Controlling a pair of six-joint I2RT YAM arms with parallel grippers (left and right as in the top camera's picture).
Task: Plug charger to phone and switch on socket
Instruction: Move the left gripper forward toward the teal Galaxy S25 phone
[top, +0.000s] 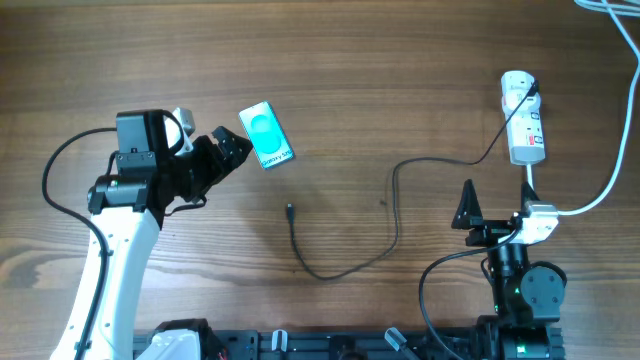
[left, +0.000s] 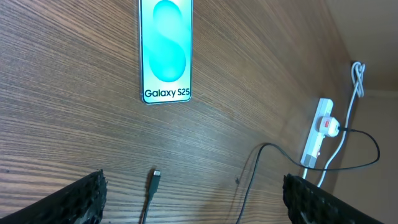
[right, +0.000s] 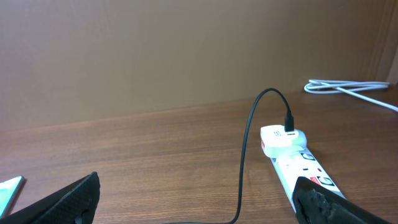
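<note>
Nearest the overhead lens stand the two arms, one at each side of the table's (top: 330, 60) near edge. I count one phone, one charger, one socket and one thick white lead.

Left arm: its white link rises from the near left corner, bends at the elbow, and carries the wrist forward and to the right. Its left gripper (top: 232, 145) points at the phone (top: 266, 136), close to it but not touching. In the left wrist view I see both fingers (left: 84, 199) at the lower corners, spread wide, with nothing between them but the wood and the charger's cable lying on it.

Right arm: it is folded close over its base, and the right gripper (right: 196, 183) faces away from me toward the socket (top: 523, 120). These jaws too are released and grasp nothing.

Phone: it lies flat and tilted on the left half of the table, its teal screen up, with "Galaxy S25" legible in the left wrist view.

Charger (top: 396, 215): one thin black cable runs from a white block seated at the socket's far end, curves across the middle of the table, and ends in a small connector tip (top: 289, 210). That tip rests on the wood, apart from the phone and nearer to me.

Socket: it lies at the far right, just ahead of the right gripper. The white lead (top: 600, 195) loops off beside it.
</note>
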